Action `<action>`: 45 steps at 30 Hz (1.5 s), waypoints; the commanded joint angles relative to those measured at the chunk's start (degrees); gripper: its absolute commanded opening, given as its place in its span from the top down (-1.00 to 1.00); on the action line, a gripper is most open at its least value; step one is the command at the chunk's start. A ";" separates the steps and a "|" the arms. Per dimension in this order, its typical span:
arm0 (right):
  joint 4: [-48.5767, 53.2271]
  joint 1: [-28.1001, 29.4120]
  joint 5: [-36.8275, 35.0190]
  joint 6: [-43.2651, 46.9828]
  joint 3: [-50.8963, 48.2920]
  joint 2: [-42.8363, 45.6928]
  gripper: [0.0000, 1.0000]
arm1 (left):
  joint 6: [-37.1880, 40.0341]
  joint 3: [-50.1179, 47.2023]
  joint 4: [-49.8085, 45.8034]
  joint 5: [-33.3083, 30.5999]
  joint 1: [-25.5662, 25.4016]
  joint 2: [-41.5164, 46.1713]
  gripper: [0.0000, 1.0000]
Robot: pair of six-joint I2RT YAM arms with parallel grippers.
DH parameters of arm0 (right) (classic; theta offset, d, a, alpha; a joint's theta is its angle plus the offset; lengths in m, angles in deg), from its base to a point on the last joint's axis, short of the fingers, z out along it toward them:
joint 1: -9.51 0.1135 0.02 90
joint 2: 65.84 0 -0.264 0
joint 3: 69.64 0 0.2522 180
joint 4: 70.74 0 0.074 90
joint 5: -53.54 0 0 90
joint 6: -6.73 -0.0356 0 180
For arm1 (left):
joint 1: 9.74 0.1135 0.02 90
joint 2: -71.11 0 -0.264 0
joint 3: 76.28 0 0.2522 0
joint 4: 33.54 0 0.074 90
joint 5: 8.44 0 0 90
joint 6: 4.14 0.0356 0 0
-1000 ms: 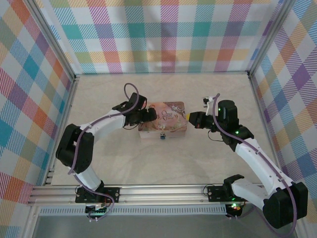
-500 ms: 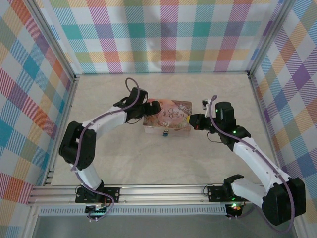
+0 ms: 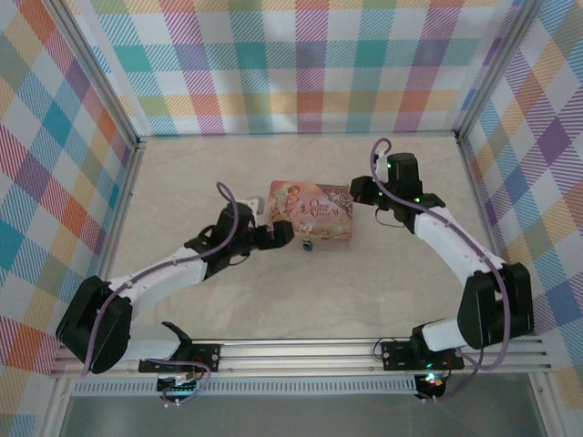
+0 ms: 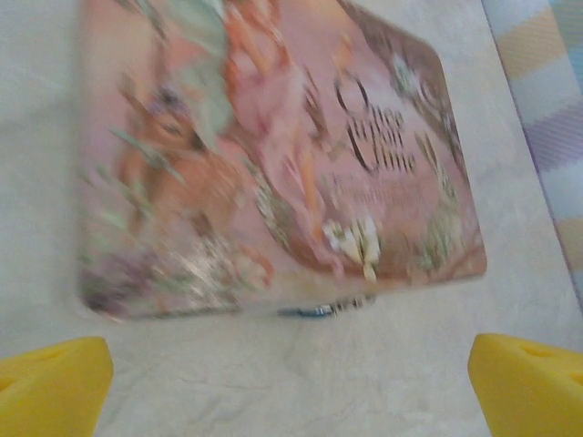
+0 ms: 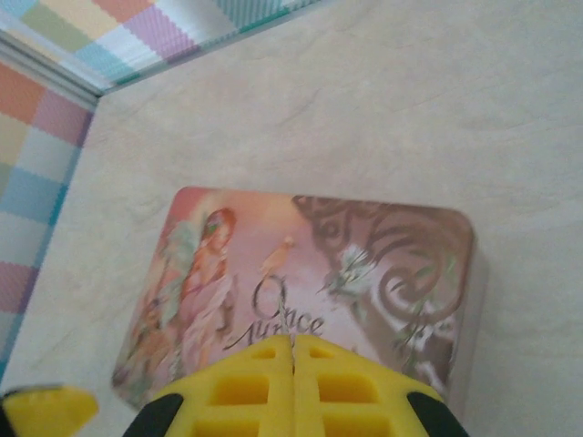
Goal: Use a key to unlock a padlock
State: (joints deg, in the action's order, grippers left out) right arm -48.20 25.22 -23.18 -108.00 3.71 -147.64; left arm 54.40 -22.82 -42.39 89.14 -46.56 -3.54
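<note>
One padlock (image 3: 307, 244) — just beside left hand (image 3: 286, 235)

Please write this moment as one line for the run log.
left pincer: open, facing tin box | right pincer: shut, over box lid | padlock: at box front, untouched

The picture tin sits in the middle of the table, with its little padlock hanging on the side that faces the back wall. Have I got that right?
Not quite. The tin does sit in the middle of the table, but its padlock hangs on the near side, facing the arms' bases, not the back wall. The top external view shows this.
</note>
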 commanded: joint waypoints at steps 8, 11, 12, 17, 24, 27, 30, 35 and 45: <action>-0.79 -1.12 -7.13 3.17 6.56 -9.45 1.00 | 9.87 -3.90 25.57 -7.98 -9.90 -12.11 -1.00; -0.73 -1.28 -9.24 3.67 6.94 -10.92 1.00 | 11.27 -2.28 27.14 -9.63 -11.62 -16.55 -1.00; -0.83 -1.36 -9.82 3.85 6.95 -11.25 1.00 | 11.34 -2.11 27.90 -10.27 -12.01 -17.58 -1.00; -1.08 -1.55 -12.84 4.51 7.59 -13.64 1.00 | 11.81 -1.34 31.36 -12.14 -13.58 -22.13 -1.00; -2.14 -1.57 -12.20 4.35 8.35 -16.87 1.00 | 12.35 0.23 35.37 -10.96 -14.25 -27.16 -0.98; -2.44 -1.56 -10.61 4.04 8.46 -17.72 1.00 | 12.56 1.43 37.04 -9.40 -14.25 -29.33 -0.97; -2.97 -1.51 -9.73 3.73 8.11 -18.22 1.00 | 12.73 3.16 38.12 -5.85 -14.25 -31.85 -0.84; -3.51 -1.47 -8.56 3.73 7.06 -17.95 1.00 | 12.50 3.69 42.12 -2.36 -14.16 -33.23 -0.74; -4.21 -1.44 -8.03 3.64 5.45 -16.77 1.00 | 5.98 2.40 50.50 6.05 -9.69 -33.14 -0.54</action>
State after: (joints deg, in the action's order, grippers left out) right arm -51.11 23.82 -32.32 -104.83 10.07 -165.43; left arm 62.62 -20.37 1.76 91.94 -57.71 -36.96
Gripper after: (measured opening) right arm 0.059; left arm 0.774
